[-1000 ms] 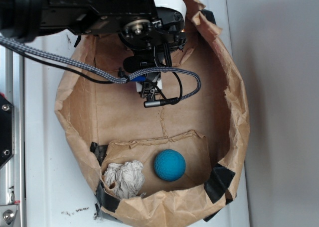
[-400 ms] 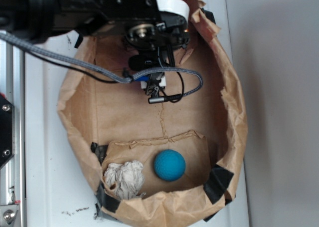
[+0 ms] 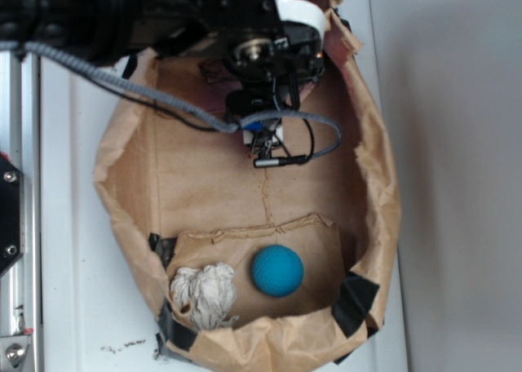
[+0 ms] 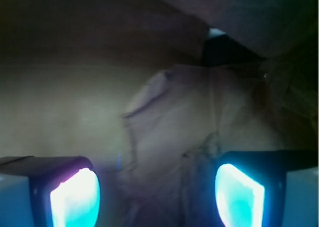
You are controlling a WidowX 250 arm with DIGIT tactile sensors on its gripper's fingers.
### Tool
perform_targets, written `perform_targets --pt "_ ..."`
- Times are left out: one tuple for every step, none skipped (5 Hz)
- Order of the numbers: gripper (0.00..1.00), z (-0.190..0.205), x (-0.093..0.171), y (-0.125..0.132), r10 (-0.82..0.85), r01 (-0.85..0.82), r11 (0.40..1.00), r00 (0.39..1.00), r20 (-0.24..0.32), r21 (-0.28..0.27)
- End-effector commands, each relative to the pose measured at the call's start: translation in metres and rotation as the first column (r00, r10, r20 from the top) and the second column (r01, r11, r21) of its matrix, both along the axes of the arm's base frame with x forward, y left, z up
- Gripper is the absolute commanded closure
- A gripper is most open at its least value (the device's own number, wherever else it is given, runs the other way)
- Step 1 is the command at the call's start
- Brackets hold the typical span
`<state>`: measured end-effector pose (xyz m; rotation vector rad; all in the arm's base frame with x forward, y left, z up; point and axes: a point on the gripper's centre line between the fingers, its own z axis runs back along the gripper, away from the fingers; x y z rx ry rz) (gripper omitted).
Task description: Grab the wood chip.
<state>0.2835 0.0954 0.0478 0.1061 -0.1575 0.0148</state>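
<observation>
In the exterior view my gripper (image 3: 265, 141) hangs low inside the far end of the brown paper bag (image 3: 130, 192), and the arm above it covers the floor there. No wood chip shows in that view. The wrist view is dim and blurred. My gripper (image 4: 157, 197) is open, its glowing pads (image 4: 75, 199) set wide apart with only bag floor between them. Ahead lies a paler, rough-edged brown patch (image 4: 149, 100); I cannot tell whether it is the wood chip or a paper fold.
A blue ball (image 3: 277, 270) and a crumpled whitish paper wad (image 3: 204, 294) rest in the bag's near pocket behind a torn paper flap (image 3: 261, 228). Black tape (image 3: 356, 301) holds the bag's corners. A braided cable (image 3: 139, 95) trails off to the left.
The arm and gripper have shifted to the right and slightly toward the bag's far end. The ball and paper wad have not moved.
</observation>
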Motion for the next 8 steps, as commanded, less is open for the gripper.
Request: perform_targets --pt "0.0 -0.001 0.014 0.009 -0.01 0.008 0.999 0.999 0.032 0.048" --pt "0.0 0.008 0.01 0.008 -0.016 0.014 0.999 0.999 0.05 0.047" --pt "0.0 0.015 0.007 0.015 -0.001 0.0 1.0 0.999 0.044 0.024" --pt "0.0 0.003 0.008 0.025 0.049 -0.047 0.996 0.999 -0.016 0.073" --pt "0.0 0.0 0.005 0.029 0.136 -0.131 0.978 0.99 -0.023 0.161" --pt "0.0 -0.011 0.009 0.027 0.141 -0.129 0.975 0.989 -0.053 0.179" --pt "0.0 -0.022 0.013 0.024 0.122 -0.106 0.978 0.989 -0.081 0.182" --pt "0.0 -0.024 0.012 0.023 0.097 -0.08 0.98 0.992 -0.086 0.181"
